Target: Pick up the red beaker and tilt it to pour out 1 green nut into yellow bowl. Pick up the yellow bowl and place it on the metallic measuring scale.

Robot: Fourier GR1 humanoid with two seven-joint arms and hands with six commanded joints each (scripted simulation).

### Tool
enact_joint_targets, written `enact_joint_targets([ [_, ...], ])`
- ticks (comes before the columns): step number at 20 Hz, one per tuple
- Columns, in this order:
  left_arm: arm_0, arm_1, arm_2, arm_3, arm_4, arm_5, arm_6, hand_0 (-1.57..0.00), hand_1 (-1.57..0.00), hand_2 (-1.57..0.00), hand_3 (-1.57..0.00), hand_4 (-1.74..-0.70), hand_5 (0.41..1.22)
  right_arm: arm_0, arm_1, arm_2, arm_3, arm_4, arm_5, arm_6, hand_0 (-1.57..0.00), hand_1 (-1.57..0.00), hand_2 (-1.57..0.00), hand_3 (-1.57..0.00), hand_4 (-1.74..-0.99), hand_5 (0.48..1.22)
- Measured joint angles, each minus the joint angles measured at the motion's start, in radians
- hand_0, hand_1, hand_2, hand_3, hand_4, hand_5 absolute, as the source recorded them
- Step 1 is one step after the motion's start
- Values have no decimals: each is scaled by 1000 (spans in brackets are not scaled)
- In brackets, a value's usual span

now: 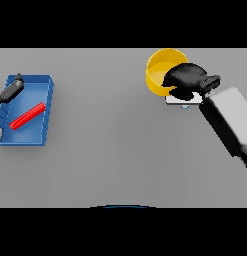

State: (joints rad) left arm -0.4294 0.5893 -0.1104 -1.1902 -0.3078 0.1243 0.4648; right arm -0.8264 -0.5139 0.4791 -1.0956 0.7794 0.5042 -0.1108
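The yellow bowl [160, 70] is at the far right of the table. My right hand [186, 80] is curled over its near right rim and holds it. The metallic scale [181, 100] shows as a pale plate just under the hand and the bowl's near edge; most of it is hidden. I cannot tell whether the bowl rests on it or hangs above it. The red beaker [27, 116] lies on its side in a blue tray [42, 87] at the far left. My left hand [11, 91] is over the tray's far left corner, fingers straight, holding nothing. No green nut shows.
The blue tray stands at the table's left edge. My right forearm [227, 122] crosses the right side of the table.
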Motion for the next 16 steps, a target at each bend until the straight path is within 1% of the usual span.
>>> enact_joint_targets([
  [1, 16, 6, 4, -4, 0, 3, -3, 1, 1, 1, 1, -738, 703, -14, -9, -12, 37, 3, -16, -21, -1571, -1571, -1527, -1192, -1741, 1221],
  [3, 9, 5, 7, -4, 7, -4, 4, 1, 1, 1, 1, -734, 697, -27, -10, -33, 101, 7, -51, -33, -1571, -1571, -1501, -1175, -1741, 1221],
  [5, 4, 8, 3, -12, 7, -13, 7, 1, 1, 1, 1, -728, 691, -43, -12, -53, 168, 11, -75, -46, -1571, -1571, -1506, -1176, -1741, 1221],
  [7, 8, 6, 6, -10, 10, -12, 7, 1, 1, 1, 1, -725, 685, -46, -11, -59, 241, 26, -113, -54, -1571, -1571, -1478, -1230, -1741, 1221],
  [8, 6, 5, 8, -6, 10, -10, 6, 1, 1, 1, 1, -722, 684, -38, -11, -58, 263, 31, -130, -69, -1571, -1571, -1459, -1259, -1741, 1221],
  [9, 7, 11, 7, -6, 6, -13, 10, 1, 1, 1, 1, -721, 682, -33, -7, -60, 285, 37, -154, -70, -1571, -1571, -1439, -1283, -1741, 1221],
  [12, 12, 2, 2, -13, 0, -3, 21, 1, 1, 1, 1, -722, 681, -47, 8, -69, 398, 51, -205, -104, -1571, -1571, -1396, -1362, -1741, 1221],
  [13, 16, 9, 4, -15, 1, -8, 8, 1, 1, 1, 1, -722, 679, -55, 11, -73, 416, 52, -209, -100, -1571, -1571, -1397, -1352, -1741, 1221],
  [15, 17, 12, 4, -17, -1, -8, 5, 1, 1, 1, 1, -725, 676, -53, 23, -78, 440, 49, -216, -94, -1571, -1571, -1379, -1331, -1741, 1221],
  [16, 15, 3, 0, -25, 0, -5, 13, 1, 1, 1, 1, -728, 675, -54, 29, -78, 455, 47, -226, -121, -1571, -1571, -1362, -1338, -1741, 1221],
])
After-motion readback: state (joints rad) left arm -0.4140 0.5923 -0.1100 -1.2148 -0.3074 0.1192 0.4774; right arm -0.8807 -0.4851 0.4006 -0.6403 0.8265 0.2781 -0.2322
